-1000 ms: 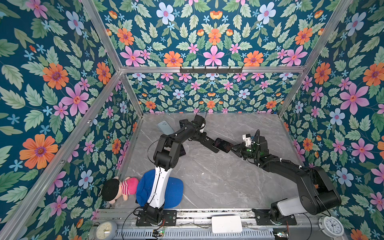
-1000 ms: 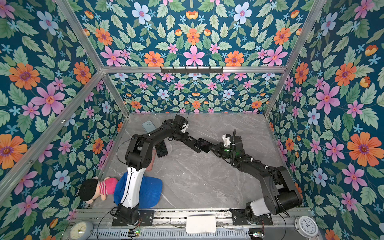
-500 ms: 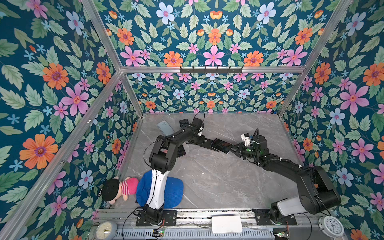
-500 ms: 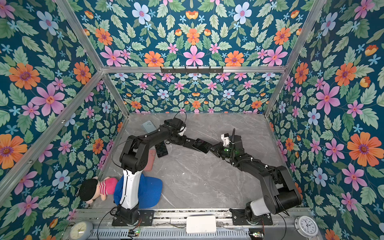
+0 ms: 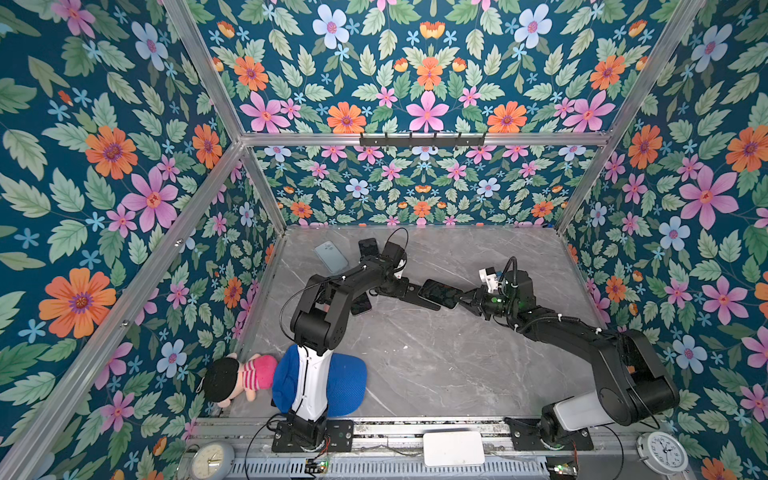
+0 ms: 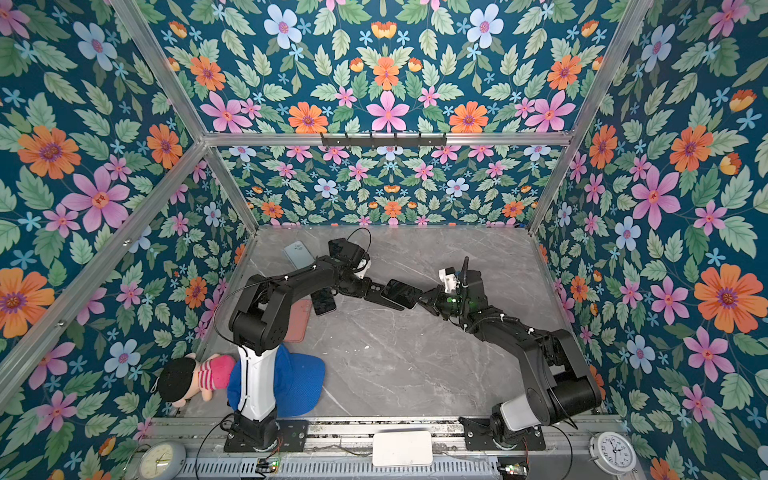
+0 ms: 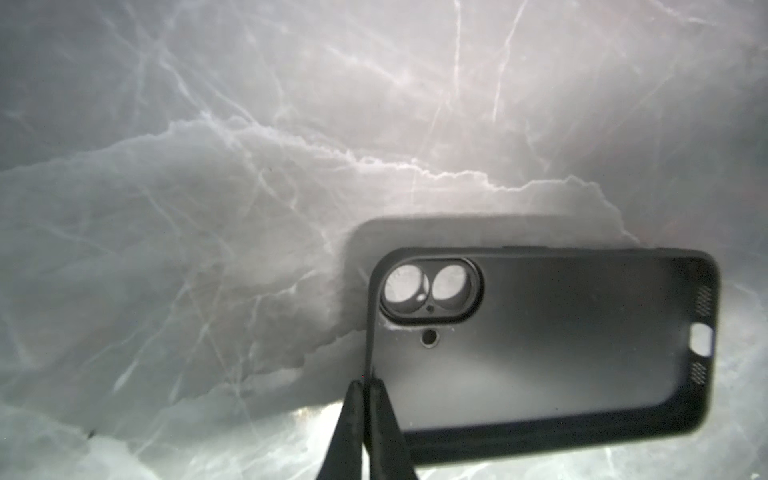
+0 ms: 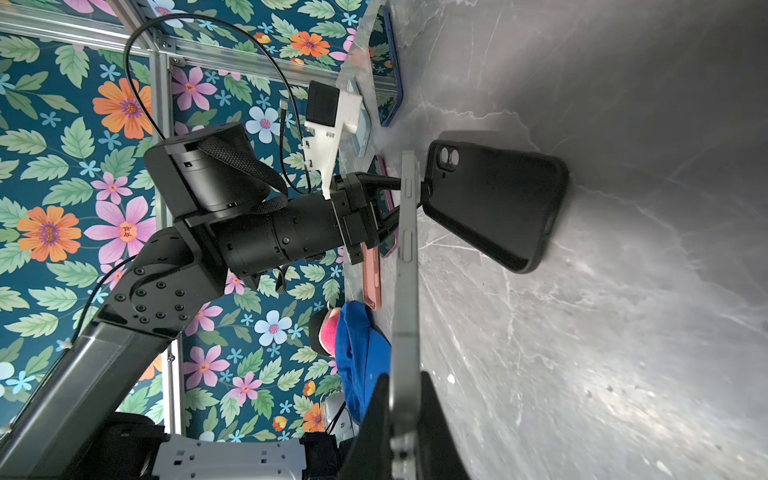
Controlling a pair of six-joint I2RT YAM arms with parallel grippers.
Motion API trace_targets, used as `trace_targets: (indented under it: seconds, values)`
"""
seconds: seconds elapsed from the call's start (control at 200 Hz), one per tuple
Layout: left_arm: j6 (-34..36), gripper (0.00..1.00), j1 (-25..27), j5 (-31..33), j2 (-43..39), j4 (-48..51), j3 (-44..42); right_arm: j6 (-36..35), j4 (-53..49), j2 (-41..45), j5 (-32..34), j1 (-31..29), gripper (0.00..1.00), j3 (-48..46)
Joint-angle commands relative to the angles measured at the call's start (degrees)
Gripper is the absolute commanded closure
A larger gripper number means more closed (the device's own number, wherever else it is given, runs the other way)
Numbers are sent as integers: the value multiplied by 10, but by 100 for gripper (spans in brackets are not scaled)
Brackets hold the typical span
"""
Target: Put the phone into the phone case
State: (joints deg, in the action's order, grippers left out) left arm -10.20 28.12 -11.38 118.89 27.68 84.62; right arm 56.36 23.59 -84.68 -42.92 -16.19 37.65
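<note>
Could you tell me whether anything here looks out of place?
Yes: a blue fabric cap lies by the base of the left arm at the front of the grey marble table, a small pink-shirted doll beside it, unrelated to phones.

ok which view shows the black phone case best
The left wrist view: the phone case is close up, lens cutouts and rim clear. The right wrist view shows it tilted; in both top views it is small, overlapped by the phone.

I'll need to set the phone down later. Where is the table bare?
Bare: front middle of the table, between blue cap and right arm, and the back right corner. Crowded: back left, with the light blue case, pink case and spare phones.
</note>
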Motion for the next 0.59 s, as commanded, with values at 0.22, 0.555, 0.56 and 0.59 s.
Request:
trace_targets:
  seconds: [0.22,0.555,0.56,0.59]
  values:
    - [-26,90,6,-3,-40,-26,-60,-13,19,-26,-37,-10,100,10]
    - [-31,84,5,0,-51,-44,-86,-31,10,-83,-71,-18,100,50]
    - [-31,83,5,0,-51,-44,-86,-32,10,-83,-71,-18,100,51]
    - [-32,81,4,-1,-53,-45,-87,-40,0,-88,-73,-18,100,56]
